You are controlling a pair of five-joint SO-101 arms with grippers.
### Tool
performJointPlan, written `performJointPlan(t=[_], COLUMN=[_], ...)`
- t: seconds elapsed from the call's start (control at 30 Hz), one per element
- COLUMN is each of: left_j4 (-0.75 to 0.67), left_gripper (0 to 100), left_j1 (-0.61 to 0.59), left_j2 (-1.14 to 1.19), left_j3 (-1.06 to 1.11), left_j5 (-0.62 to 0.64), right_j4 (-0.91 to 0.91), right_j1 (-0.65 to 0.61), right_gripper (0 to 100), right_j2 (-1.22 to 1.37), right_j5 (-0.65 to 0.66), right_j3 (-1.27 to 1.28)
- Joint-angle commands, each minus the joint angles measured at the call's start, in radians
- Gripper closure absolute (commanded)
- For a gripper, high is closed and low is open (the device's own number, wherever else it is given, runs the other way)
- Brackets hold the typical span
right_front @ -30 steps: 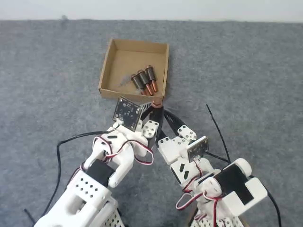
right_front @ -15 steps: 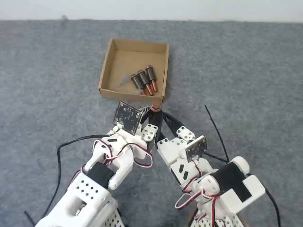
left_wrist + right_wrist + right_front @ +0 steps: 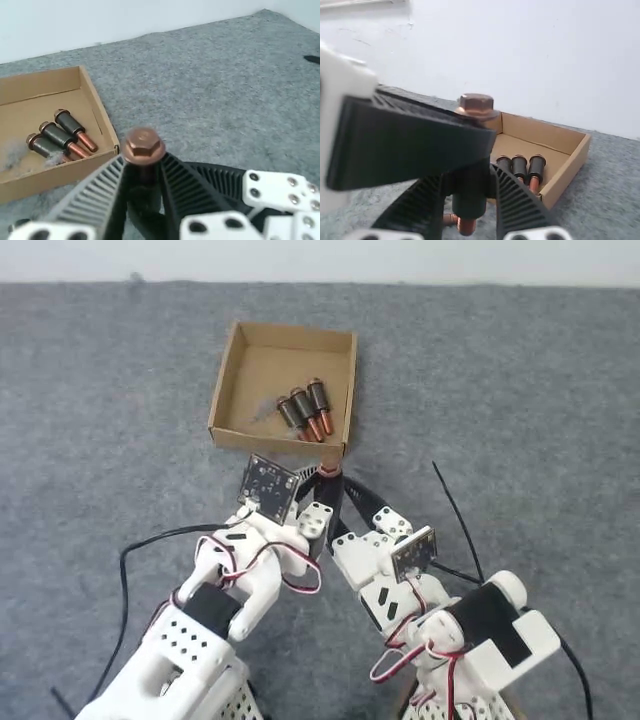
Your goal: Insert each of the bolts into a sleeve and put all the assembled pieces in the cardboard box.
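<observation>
Two clenched tools: left tool (image 3: 142, 176) grips the bolt (image 3: 143, 146), right tool (image 3: 469, 181) the sleeve (image 3: 469, 203).

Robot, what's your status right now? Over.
Left tool shut on bolt, right tool on its sleeve. Three assembled pieces in cardboard box. Box's near wall ahead.

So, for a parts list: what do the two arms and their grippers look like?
The left arm and right arm are white printed shells with black servo blocks. Red, white and black wire loops run along the joints; thin black cables trail off. The left gripper and right gripper have black ribbed fingers.
</observation>
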Motion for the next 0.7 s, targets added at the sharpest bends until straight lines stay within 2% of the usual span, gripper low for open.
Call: performJointPlan(t=[0.0, 0.07, 0.67], left_j4=[0.003, 0.005, 0.005], left_gripper=[82, 79, 80], left_j1=[-0.048, -0.071, -0.068], left_j2=[0.017, 0.017, 0.015], left_j3=[-0.002, -0.001, -0.051], left_j5=[0.003, 0.003, 0.044], right_j4=[-0.005, -0.005, -0.004], right_j1=[0.015, 0.015, 0.015], right_gripper=[99.3, 99.3, 99.3], right_j2=[-0.021, -0.021, -0.021], right_j5=[-0.006, -0.006, -0.008], right_j3=[0.020, 0.020, 0.020])
